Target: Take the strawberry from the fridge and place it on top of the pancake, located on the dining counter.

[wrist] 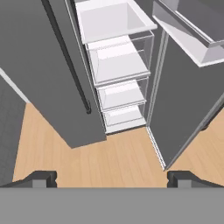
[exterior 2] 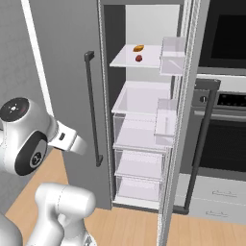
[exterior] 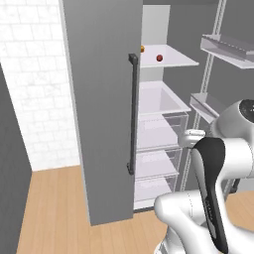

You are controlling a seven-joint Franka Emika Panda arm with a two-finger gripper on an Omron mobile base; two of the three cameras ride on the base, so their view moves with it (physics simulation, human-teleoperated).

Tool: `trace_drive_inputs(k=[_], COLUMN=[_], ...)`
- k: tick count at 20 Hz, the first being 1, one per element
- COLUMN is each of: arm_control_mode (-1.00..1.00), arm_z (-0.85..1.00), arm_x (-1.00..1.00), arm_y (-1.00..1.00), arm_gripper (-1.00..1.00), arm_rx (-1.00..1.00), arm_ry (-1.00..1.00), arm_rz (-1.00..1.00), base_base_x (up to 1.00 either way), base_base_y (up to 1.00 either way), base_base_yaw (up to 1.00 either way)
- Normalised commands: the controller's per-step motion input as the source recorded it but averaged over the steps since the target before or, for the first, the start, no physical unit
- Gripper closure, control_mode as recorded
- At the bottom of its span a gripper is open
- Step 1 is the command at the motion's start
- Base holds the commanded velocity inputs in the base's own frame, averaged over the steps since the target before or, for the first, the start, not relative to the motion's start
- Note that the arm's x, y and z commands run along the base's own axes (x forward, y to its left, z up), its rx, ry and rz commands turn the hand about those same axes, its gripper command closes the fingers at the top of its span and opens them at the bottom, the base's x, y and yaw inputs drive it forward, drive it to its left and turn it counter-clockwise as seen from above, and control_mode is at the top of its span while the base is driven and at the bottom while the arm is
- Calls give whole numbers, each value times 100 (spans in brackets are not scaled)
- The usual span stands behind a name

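Left to right: the closed left door of the tall matte grey fridge (exterior: 101, 109), with its long thin dark vertical handle (exterior: 132, 114); the open compartment of white shelves and clear drawers (exterior 2: 139, 166); the right door (exterior 2: 185, 120), swung open, carrying door bins. On the upper white shelf (exterior 2: 132, 60) lies the tiny dark red roundish strawberry (exterior 2: 139, 58), just in front of a small orange oblong item (exterior 2: 138, 48); the two sit close but apart. The white arm's two-finger gripper (wrist: 111, 178) hangs above the light-wood floor (wrist: 109, 157) outside the fridge, well below the strawberry's shelf, its dark fingertips (wrist: 41, 178) spread wide with nothing between them.
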Motion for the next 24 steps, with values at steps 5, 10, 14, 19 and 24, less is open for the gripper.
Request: trace_drive_inputs(k=[5, 10, 14, 19, 24], arm_control_mode=[100, 100, 100, 100, 100], arm_z=[0, 0, 0, 0, 0], arm_x=[0, 0, 0, 0, 0], arm_y=[0, 0, 0, 0, 0], arm_gripper=[-100, -100, -100, -100, -100], arm_rx=[0, 0, 0, 0, 0], arm_ry=[0, 0, 0, 0, 0], arm_rz=[0, 0, 0, 0, 0], base_base_x=[-3, 29, 69, 78, 47], base_base_y=[3, 2, 0, -2, -32], base_base_yaw=[-30, -9, 0, 2, 21])
